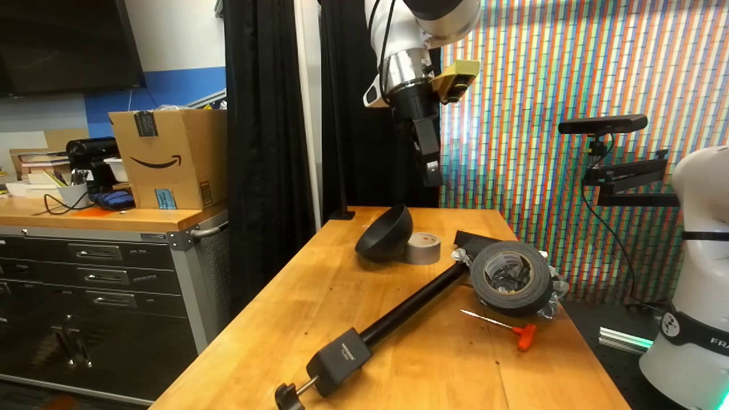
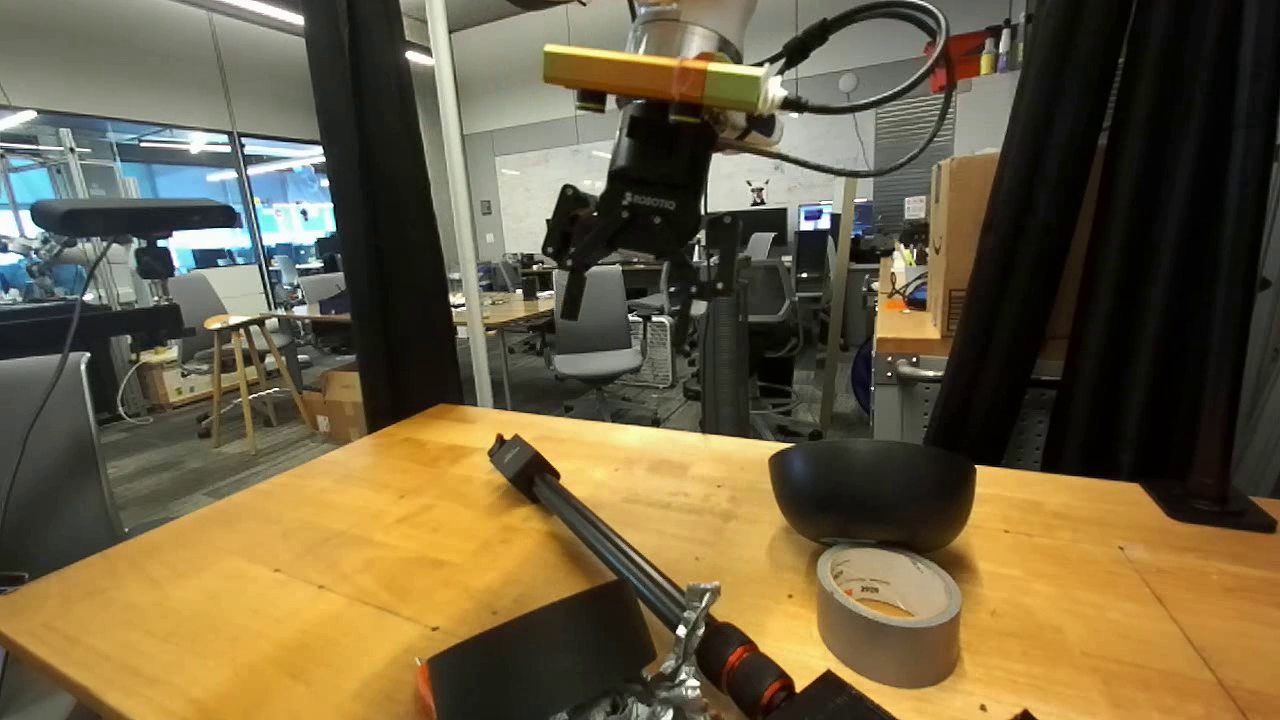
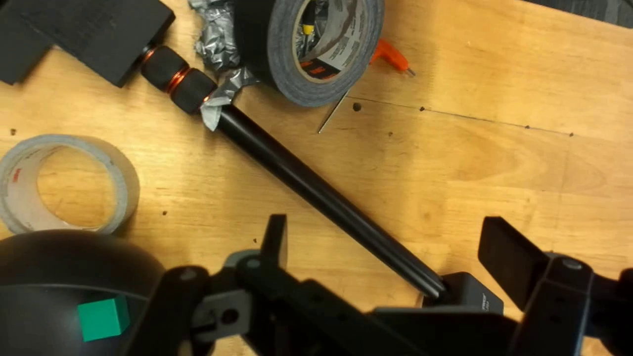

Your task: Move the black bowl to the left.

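Your Robotiq gripper (image 3: 384,237) is spread; at 8 o'clock in the wrist view, the black bowl (image 3: 57,309) sits tilted, seemingly against the grey tape roll (image 3: 126,180). Straddle the bowl's rim squarely, lifting gently lest the green block (image 3: 102,319) tumble.

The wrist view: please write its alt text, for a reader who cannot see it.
Open end effector above a wooden table; at lower left, a tilted black bowl holds a green block, with a grey tape roll beside it. A black pole crosses diagonally, and a dark tape roll and an orange-handled tool appear near the top.
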